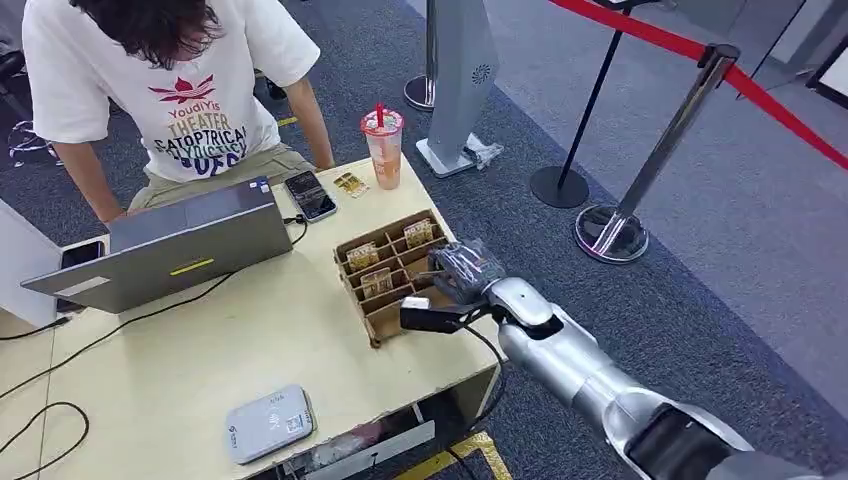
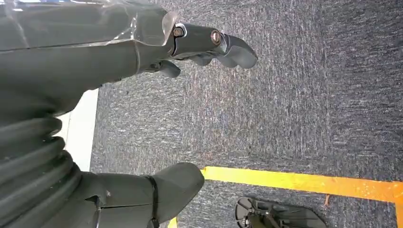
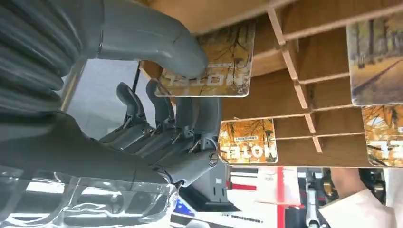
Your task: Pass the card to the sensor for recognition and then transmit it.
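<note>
Pale, smooth wooden tabletop [image 1: 260,340] carried a brown slotted cardboard card rack [image 1: 392,275] beneath the right hand [image 1: 462,272]. That hand pinched a glossy orange rectangular hotel card [image 3: 209,66] between thick grey thumb and dark fingers [image 3: 164,111] (still partly in its compartment). Over coarse grey carpet [image 2: 285,104] hung the left hand [image 2: 142,52], loose and holding nothing.

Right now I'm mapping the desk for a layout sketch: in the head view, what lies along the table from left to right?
Laptop → phone → drink cup → wooden card rack → right hand.
</note>
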Action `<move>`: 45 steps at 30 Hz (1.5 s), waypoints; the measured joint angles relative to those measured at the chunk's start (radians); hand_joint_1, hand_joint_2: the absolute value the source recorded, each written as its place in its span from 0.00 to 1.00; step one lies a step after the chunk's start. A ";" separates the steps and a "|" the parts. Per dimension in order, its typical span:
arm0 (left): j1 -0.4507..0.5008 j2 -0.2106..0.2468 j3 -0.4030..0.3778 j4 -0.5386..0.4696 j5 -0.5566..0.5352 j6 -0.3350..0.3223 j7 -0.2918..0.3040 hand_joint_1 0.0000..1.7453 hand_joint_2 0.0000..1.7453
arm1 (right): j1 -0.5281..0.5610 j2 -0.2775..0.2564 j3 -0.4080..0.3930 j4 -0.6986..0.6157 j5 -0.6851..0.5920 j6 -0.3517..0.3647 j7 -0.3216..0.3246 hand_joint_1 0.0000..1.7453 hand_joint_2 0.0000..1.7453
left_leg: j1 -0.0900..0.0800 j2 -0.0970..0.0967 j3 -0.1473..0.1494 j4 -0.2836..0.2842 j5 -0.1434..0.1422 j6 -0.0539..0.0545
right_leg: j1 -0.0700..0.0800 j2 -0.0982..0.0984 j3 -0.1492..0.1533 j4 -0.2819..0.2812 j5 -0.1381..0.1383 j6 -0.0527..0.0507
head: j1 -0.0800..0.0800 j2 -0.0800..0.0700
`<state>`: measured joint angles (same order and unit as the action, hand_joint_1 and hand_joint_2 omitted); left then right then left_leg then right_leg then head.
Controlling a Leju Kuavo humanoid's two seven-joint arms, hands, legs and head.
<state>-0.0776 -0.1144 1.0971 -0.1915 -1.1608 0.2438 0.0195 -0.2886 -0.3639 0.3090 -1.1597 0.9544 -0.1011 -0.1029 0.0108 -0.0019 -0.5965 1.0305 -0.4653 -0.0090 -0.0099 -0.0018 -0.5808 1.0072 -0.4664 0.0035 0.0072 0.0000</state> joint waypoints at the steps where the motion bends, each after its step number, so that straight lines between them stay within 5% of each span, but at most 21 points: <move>1: 0.000 0.000 0.000 0.000 0.000 0.000 0.000 0.00 1.00 | -0.009 0.000 0.000 0.007 -0.014 0.011 -0.010 0.85 1.00 | 0.000 0.000 0.000 0.000 0.000 0.000 | 0.000 0.000 0.000 0.000 0.000 0.000 | 0.000 0.000; 8: 0.000 0.002 0.000 0.000 -0.005 -0.002 0.000 0.00 1.00 | -0.082 -0.019 0.005 0.051 -0.097 0.111 -0.065 0.90 1.00 | 0.000 0.000 0.000 0.000 0.000 0.000 | 0.000 0.000 0.000 0.000 0.000 0.000 | -0.001 0.000; 18: 0.000 0.004 0.000 0.000 -0.006 -0.006 0.000 0.00 1.00 | -0.237 -0.113 0.052 0.103 -0.228 0.262 -0.098 0.93 1.00 | -0.001 0.000 -0.001 0.001 0.000 0.000 | -0.001 0.000 0.000 0.000 0.000 0.000 | 0.000 0.000; 45: -0.003 0.003 0.000 0.000 -0.009 -0.013 -0.011 0.00 1.00 | -0.443 -0.162 0.143 0.105 -0.367 0.329 -0.099 1.00 1.00 | -0.001 0.000 -0.001 0.001 0.000 0.000 | -0.001 0.000 0.000 0.000 0.000 0.000 | 0.000 0.000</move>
<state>-0.0810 -0.1110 1.0971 -0.1915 -1.1695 0.2304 0.0088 -0.7316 -0.5261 0.4524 -1.0548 0.5875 0.2278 -0.2018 0.0100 -0.0022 -0.5970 1.0314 -0.4652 -0.0090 -0.0111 -0.0020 -0.5812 1.0073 -0.4661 0.0039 0.0069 0.0000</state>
